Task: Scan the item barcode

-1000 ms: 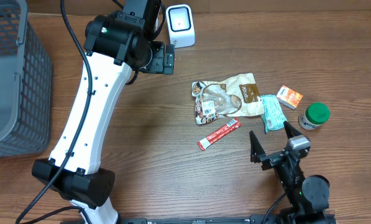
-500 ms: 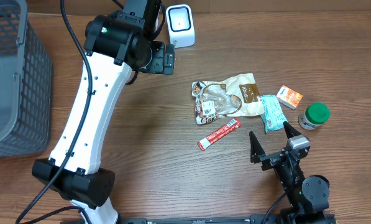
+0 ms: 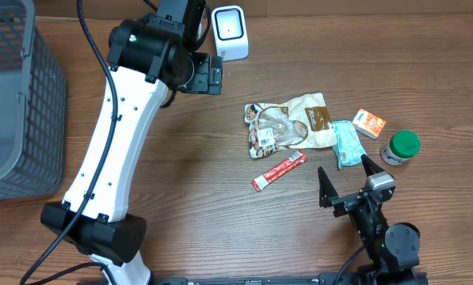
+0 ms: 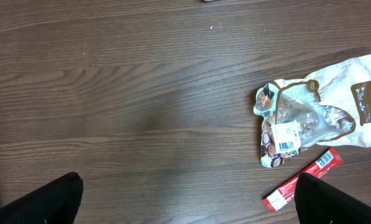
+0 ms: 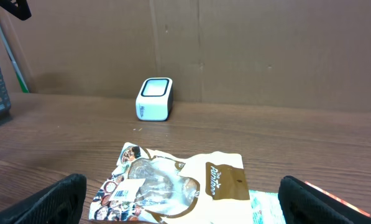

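Left hand (image 4: 188, 204) and right hand (image 3: 342, 165), both wide open, empty

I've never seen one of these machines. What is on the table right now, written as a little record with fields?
scanner: small white box, far side of the table
loose items: snack bag, red stick packet, teal packet, orange box, green-lidded jar
barcode label: white, facing up on the snack bag
basket: grey mesh, left edge
left jaws: open, holding nothing, near the scanner
right jaws: open, holding nothing, just short of the teal packet
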